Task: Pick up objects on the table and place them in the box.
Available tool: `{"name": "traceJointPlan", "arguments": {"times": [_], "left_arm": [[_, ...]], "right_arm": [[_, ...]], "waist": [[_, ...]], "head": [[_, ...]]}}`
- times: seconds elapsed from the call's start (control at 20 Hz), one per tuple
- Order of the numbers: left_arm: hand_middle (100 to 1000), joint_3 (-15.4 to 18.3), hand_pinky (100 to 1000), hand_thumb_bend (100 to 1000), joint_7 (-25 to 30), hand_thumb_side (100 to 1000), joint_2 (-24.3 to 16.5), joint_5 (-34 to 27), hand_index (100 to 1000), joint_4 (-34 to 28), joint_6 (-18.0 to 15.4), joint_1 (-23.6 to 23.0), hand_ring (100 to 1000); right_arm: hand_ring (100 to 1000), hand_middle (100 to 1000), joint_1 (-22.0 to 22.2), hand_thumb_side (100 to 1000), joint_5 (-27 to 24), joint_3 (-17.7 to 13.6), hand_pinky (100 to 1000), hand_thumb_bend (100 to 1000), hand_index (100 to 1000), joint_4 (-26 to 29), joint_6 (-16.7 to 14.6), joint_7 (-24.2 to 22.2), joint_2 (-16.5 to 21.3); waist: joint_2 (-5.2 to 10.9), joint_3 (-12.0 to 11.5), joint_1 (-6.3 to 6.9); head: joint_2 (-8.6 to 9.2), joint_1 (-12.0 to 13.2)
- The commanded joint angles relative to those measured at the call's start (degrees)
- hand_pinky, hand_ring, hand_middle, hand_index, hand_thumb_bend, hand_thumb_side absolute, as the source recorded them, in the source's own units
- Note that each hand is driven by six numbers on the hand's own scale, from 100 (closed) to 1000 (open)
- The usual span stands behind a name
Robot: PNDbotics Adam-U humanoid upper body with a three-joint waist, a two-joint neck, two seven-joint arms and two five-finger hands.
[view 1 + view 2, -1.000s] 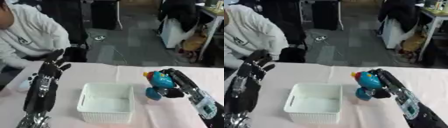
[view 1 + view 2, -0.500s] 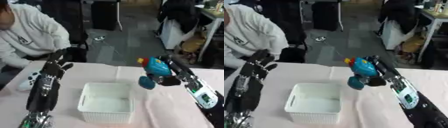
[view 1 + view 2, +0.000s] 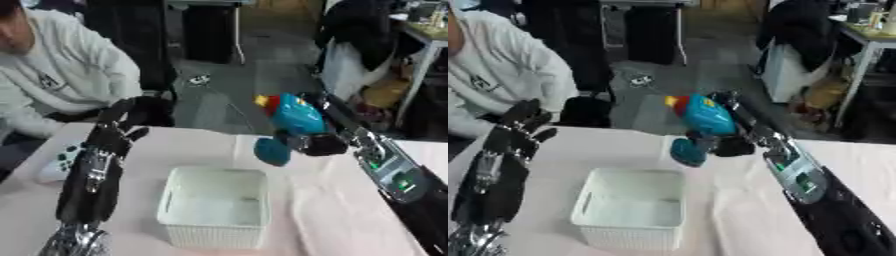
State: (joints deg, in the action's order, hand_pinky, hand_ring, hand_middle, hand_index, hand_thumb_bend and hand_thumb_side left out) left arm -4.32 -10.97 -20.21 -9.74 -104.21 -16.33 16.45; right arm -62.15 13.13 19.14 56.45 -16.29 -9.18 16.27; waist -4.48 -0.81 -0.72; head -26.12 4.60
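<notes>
Right hand (image 3: 317, 144) fingers clamped on blue toy (image 3: 290, 120), mid-frame above white box (image 3: 214, 207); box empty, drop pending. Left hand (image 3: 118, 131) fingers apart, idle.

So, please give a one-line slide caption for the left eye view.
Right hand holds the blue toy above the white box; left hand idles.

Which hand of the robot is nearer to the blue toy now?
Right. The right hand holds the blue toy above the white basket's far right corner; the left hand stands apart, left of the basket.
</notes>
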Motion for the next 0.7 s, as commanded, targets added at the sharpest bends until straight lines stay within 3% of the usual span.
{"name": "traceJointPlan", "arguments": {"times": [0.05,0.7], "left_arm": [[958,0.20,859,297,0.30,843,-1.28,0.06,974,-1.02,-0.09,0.66,910],[958,-0.18,860,302,0.69,839,-0.52,-0.19,974,-1.20,-0.03,1.71,910]], "right_arm": [[100,100,-1.94,185,-0.83,0.17,100,100,110,1.24,0.39,-0.30,-0.68],[100,100,-0.79,207,-1.72,1.55,100,100,113,0.13,0.01,-1.71,-5.64]], "waist": [[1.03,-0.18,0.15],[0.96,-1.72,0.21]], "head": [[0.26,0.25],[0.03,0.30]]}}
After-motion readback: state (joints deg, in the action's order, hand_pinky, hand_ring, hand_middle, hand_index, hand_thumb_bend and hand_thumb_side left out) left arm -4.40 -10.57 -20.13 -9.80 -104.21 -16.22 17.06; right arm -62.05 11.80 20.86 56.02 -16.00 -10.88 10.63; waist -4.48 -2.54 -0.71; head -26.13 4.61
